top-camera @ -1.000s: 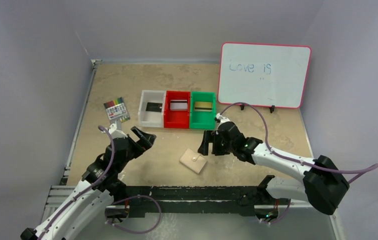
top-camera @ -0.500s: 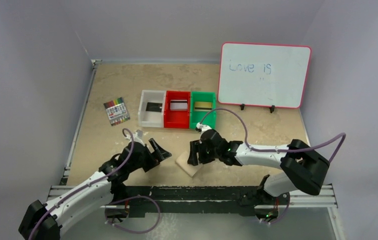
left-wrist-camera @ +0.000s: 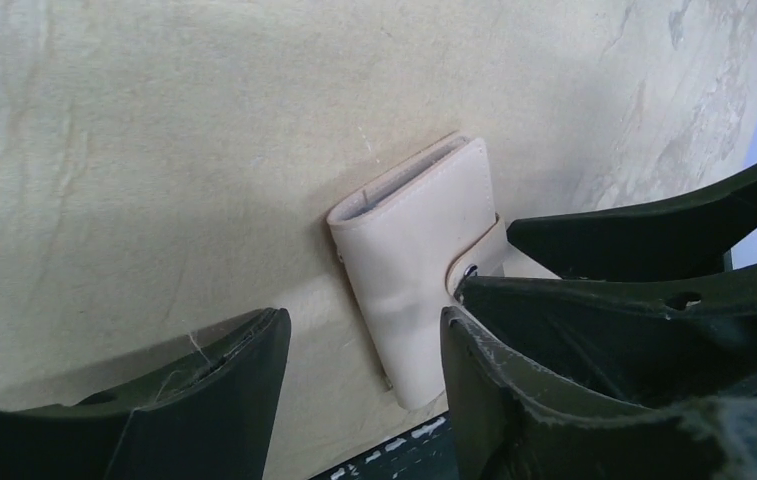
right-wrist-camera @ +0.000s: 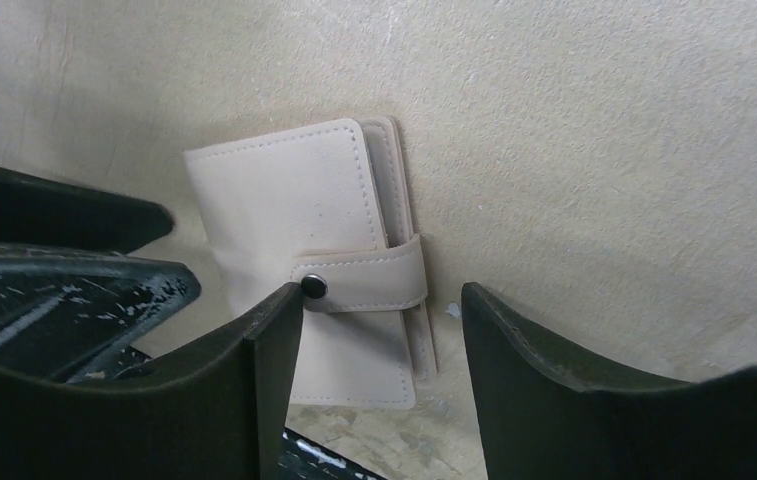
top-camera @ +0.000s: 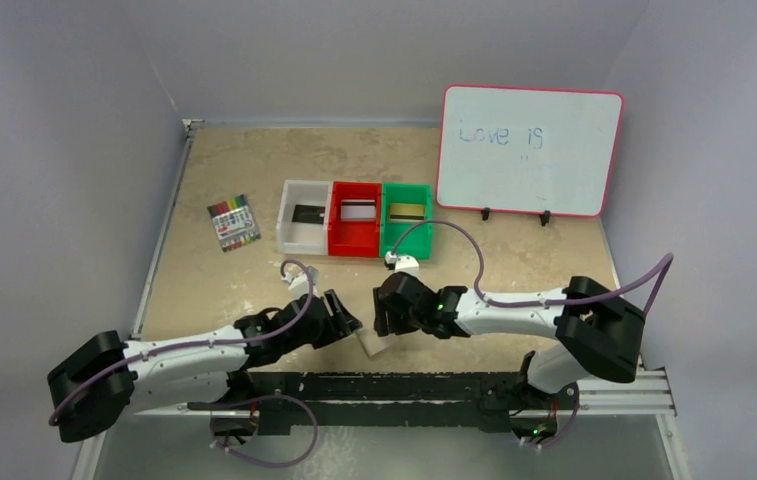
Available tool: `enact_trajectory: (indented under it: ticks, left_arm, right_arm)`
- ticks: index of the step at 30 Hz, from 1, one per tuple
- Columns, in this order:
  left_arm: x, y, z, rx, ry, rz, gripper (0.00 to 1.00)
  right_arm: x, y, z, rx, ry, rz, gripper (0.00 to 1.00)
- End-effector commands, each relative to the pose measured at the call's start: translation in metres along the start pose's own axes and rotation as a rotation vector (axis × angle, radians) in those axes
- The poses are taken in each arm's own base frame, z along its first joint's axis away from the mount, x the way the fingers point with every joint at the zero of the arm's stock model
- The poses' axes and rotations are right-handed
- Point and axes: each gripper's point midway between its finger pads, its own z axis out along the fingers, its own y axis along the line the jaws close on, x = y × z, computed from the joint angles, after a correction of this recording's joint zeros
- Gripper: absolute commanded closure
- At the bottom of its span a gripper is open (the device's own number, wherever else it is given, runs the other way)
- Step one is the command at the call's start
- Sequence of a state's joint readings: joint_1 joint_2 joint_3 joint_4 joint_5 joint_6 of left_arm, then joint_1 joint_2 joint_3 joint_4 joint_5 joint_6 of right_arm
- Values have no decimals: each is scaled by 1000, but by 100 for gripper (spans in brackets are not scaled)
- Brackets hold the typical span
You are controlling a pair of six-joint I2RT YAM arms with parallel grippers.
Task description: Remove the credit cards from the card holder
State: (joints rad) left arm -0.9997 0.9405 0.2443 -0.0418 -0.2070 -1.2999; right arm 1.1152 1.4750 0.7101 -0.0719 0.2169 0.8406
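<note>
Left claw (left-wrist-camera: 364, 322) and right claw (right-wrist-camera: 382, 292) have converged over card holder (right-wrist-camera: 289, 195).

Light: bright, even, diffuse | Shadows: soft, beside card holder (right-wrist-camera: 304, 230) | Focus: left wrist-view fingers (left-wrist-camera: 184, 410) slightly soft nearest lens

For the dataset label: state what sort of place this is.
Likely a robotics lab test cell: a tan tabletop boxed in by grey walls, a left arm and right arm bolted to a rail, and staged props, coloured bins and a whiteboard.
</note>
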Motion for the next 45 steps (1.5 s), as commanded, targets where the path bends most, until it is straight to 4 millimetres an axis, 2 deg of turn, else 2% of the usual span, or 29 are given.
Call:
enact_trajectory:
  ticks: [1,5,9,12,19,24,37,40,45]
  left_arm:
    - [-7,-6,7,-29,-70,-3,44]
    - [-10,1,8,-51,-103,-19,52]
    - [-15,0,7,-48,-126,-4,58]
    - [-18,-1,10,-75,-135,12,58]
    - [-13,1,15,-88,-119,20,58]
    - [-8,7,18,-106,-95,27,58]
    - [-6,15,19,-145,-85,67,65]
    - [-5,20,20,-178,-73,107,65]
    - [-3,30,22,-255,-48,198,74]
  right_arm:
    - [-18,4,-6,30,-79,32,39]
    - [-16,18,-9,-43,-88,27,37]
    - [-15,27,-12,-70,-90,4,37]
    - [-16,25,-11,-49,-99,-4,38]
    - [-9,8,1,85,-79,-37,40]
    - [-2,8,7,139,-66,-73,40]
    - [-2,20,6,120,-91,-34,60]
    - [-3,26,4,88,-93,-20,58]
    - [-2,25,3,93,-89,-9,52]
